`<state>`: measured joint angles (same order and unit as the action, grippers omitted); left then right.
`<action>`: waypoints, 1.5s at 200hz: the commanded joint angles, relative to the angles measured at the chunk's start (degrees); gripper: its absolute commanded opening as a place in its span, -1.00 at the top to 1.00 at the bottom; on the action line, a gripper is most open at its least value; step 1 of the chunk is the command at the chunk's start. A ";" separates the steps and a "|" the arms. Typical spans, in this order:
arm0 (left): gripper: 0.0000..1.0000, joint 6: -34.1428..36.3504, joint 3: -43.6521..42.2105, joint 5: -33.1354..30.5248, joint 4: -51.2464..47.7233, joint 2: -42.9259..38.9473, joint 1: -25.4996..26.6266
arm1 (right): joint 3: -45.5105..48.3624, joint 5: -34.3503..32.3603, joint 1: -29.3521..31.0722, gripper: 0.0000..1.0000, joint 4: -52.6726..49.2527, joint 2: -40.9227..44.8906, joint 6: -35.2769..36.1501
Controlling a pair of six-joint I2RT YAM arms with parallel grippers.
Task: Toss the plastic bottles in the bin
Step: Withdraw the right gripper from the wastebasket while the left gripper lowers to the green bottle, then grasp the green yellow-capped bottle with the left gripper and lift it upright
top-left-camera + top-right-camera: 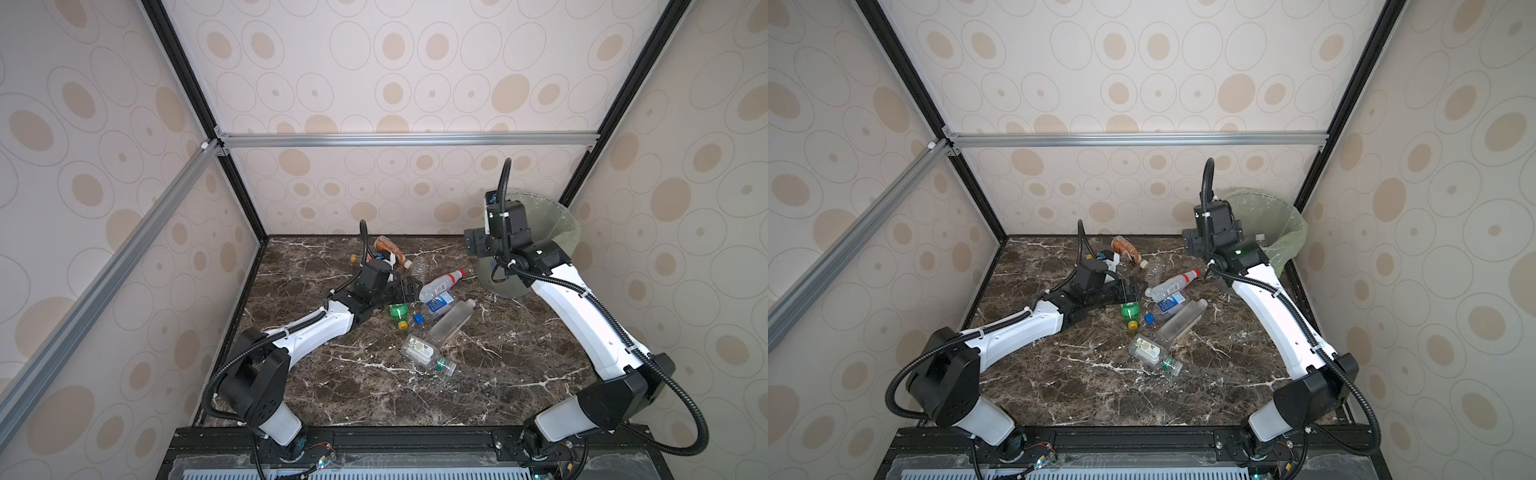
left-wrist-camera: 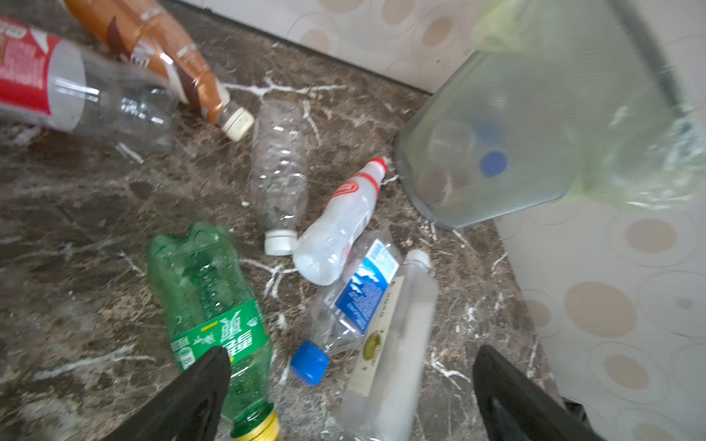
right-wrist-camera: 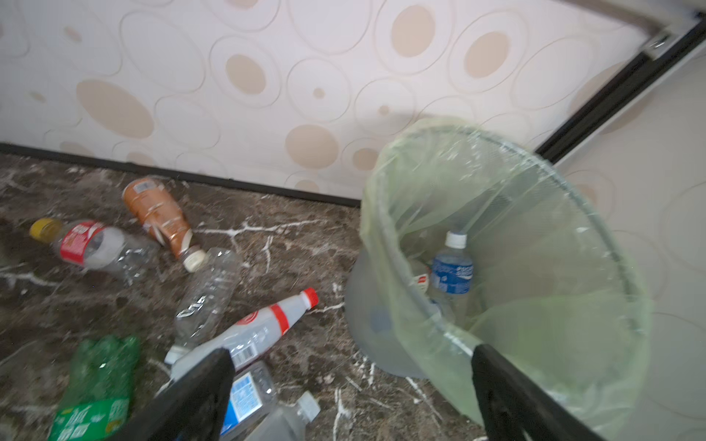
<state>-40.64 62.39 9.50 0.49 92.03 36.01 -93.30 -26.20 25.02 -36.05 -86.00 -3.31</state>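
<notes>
Booth walls [image 1: 395, 83] papered cream with beige ovals; an aluminium rail [image 1: 407, 139] crosses the back. Marble tabletop [image 1: 374, 386], dark brown with white veins.

Bin [image 3: 573, 290] at the far right corner, pale green liner [image 3: 554, 362] folded over its rim. Inside it, a blue-labelled bottle [image 3: 451, 273] with a white cap; other shapes beneath are unclear.

Plastic bottles [image 1: 1177, 324] lie scattered mid-table, left of the bin: green bottle [image 2: 206, 290], frosted bottle [image 2: 393, 343], red-capped bottle [image 2: 340, 225], brown bottle [image 2: 172, 65] near the back wall.

Left gripper [image 2: 351, 351] has its jaws spread with nothing held, low over the pile. Right gripper [image 3: 352, 351] is spread and empty, raised beside the bin.
</notes>
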 commanded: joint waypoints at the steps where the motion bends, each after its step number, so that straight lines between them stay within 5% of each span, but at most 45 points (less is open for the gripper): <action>1: -0.98 3.07 3.89 -5.04 -6.75 3.23 -0.22 | 5.95 5.36 0.08 -0.99 2.22 4.12 -5.51; 66: -0.97 4.74 5.40 -8.39 -9.11 10.10 -0.50 | 17.38 11.14 0.08 -0.99 5.05 10.17 -8.35; 120: -0.76 2.76 4.82 -7.08 -6.29 14.47 -0.47 | 20.43 13.68 0.06 -0.99 5.99 11.29 -8.93; 207: -0.44 2.40 3.44 -7.74 -4.59 17.12 -0.48 | 25.54 32.20 0.20 -0.99 8.37 8.94 -12.38; 270: -0.38 3.55 3.90 -7.30 -5.70 19.21 -0.48 | 28.30 33.15 0.46 -0.99 9.20 7.95 -14.01; 300: -0.21 4.23 3.42 -8.16 -5.68 19.16 -0.50 | 28.76 32.53 0.44 -0.99 9.33 8.12 -14.17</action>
<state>-37.78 66.02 2.66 -2.07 109.10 35.70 -65.39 6.26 25.12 -27.31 -77.82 -16.53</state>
